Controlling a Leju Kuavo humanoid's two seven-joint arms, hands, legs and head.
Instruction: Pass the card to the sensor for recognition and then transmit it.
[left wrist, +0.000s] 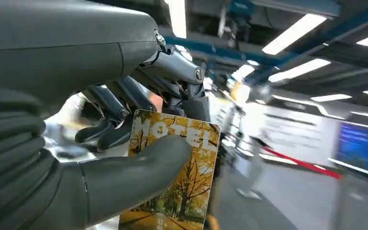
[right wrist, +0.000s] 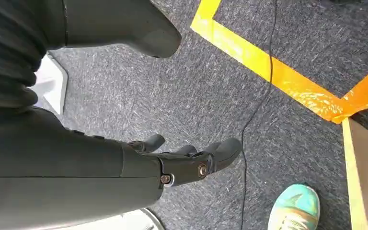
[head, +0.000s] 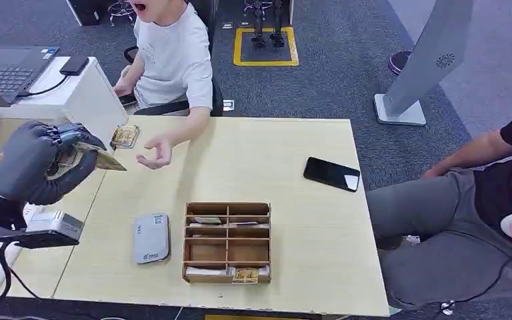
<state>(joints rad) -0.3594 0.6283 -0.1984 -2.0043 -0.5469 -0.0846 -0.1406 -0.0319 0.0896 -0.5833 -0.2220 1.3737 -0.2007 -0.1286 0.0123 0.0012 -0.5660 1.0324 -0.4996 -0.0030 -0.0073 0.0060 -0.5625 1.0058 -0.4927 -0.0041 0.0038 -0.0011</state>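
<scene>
My left hand (head: 30,163) is raised above the left part of the pale wooden table (head: 293,173), thumb pressed on one face of the card (head: 103,160) and my darker fingers (left wrist: 110,120) behind it, so the card is pinched firmly between them. The card (left wrist: 172,177) carries a picture of yellow autumn trees with large pale letters across its upper part. Taking the wooden compartment box (head: 227,243) in the middle of the table as my mark, the card and my left hand sit well up and to the left of it, just in front of the white slanted sensor stand (head: 93,93). Just beside the box on its left lies a grey flat reader (head: 151,238). A second gold-patterned card (head: 125,136) lies at the foot of the stand, farther from the box than my held card. Beyond the box a person in a white shirt (head: 173,57) sits with an open hand (head: 155,153) held palm-up above the table, near the tip of my card but apart from it. To the box's upper right lies a black phone (head: 332,174). More cards rest in the box's compartments.

My right hand (right wrist: 187,160) hangs over grey carpet (right wrist: 196,81) beside yellow floor tape (right wrist: 278,72), fingers loosely extended and apart, holding nothing
</scene>
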